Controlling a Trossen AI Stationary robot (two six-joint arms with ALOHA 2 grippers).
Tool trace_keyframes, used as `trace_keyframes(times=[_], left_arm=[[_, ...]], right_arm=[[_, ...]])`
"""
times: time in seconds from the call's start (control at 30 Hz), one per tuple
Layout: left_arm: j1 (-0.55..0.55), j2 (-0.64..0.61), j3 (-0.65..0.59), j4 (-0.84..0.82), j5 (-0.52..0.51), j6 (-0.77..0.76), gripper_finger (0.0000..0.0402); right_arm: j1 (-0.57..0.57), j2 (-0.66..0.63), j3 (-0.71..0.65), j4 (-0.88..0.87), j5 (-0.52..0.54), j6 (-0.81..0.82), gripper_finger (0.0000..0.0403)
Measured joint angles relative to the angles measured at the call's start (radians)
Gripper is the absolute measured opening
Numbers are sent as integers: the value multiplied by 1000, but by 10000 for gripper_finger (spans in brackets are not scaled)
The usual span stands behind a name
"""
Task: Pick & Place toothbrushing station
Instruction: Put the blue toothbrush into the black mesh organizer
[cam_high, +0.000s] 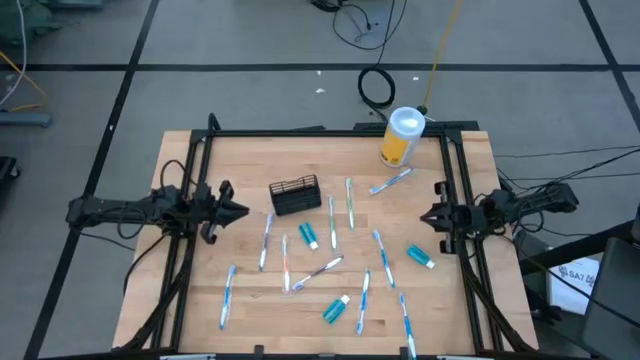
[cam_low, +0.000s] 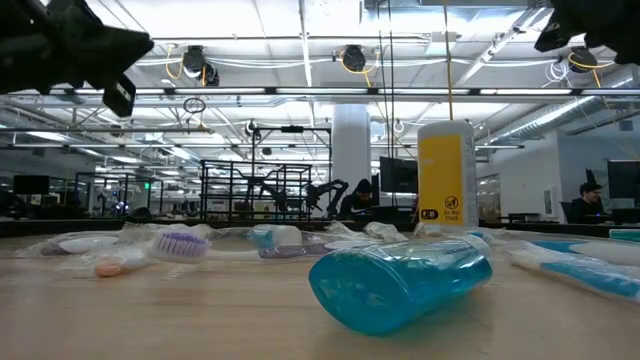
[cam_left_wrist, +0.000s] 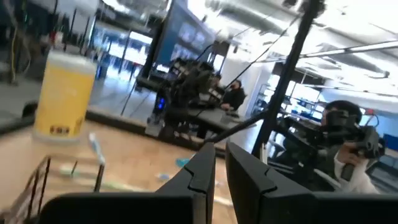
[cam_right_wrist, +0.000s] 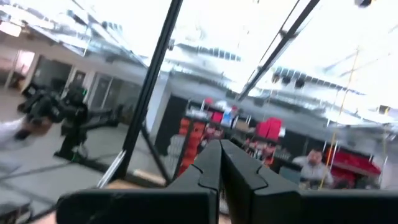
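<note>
The black wire-mesh caddy (cam_high: 295, 195) stands on its base on the wooden table (cam_high: 250, 310), left of centre; its corner shows in the left wrist view (cam_left_wrist: 37, 180). Several white-and-blue toothbrushes (cam_high: 266, 241) and teal toothpaste tubes (cam_high: 336, 309) lie flat, scattered across the table; one tube lies close in the low view (cam_low: 400, 283). My left gripper (cam_high: 244, 210) hovers left of the caddy, fingers nearly together and empty (cam_left_wrist: 220, 163). My right gripper (cam_high: 424, 216) hovers at the table's right side, shut and empty (cam_right_wrist: 220, 163).
A yellow cylindrical canister with a white lid (cam_high: 402, 136) stands at the far right of the table. A black metal frame (cam_high: 320, 131) runs around the table's edges. People sit at desks in the room beyond the table.
</note>
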Motion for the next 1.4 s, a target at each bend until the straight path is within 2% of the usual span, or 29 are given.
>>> trace_keyframes(times=[0.07,0.13,0.2,0.37,0.47,0.53,0.67,0.83,0.93,1.03,1.1,1.23,1.4], left_arm=[[-20,18,18,6,-8,40,42],[-45,52,59,0,-31,63,42],[-69,95,124,-72,-59,97,42],[-123,251,363,-439,-230,81,42],[-150,353,507,-670,-317,-28,42],[-174,418,583,-806,-326,-107,42],[-237,535,667,-985,-326,-272,42],[-344,653,675,-1091,-318,-637,42],[-419,744,674,-1204,-254,-859,42],[-488,840,674,-1264,-136,-1063,42],[-530,892,674,-1256,-76,-1139,42],[-603,991,674,-1211,-19,-1256,42],[-689,1082,674,-1129,-3,-1280,42]], right_arm=[[0,70,0,75,24,-10,4],[-1,153,0,195,96,8,4],[-2,240,0,288,170,17,4],[-10,444,52,334,180,27,4],[-23,548,109,346,182,70,4],[-35,607,133,348,182,95,4],[-66,707,153,333,183,147,4],[-106,784,159,339,186,220,4],[-118,805,159,341,258,282,4],[-129,818,159,315,326,311,4],[-139,820,159,297,341,312,4],[-177,820,159,261,340,324,12],[-254,823,160,224,340,335,47]])
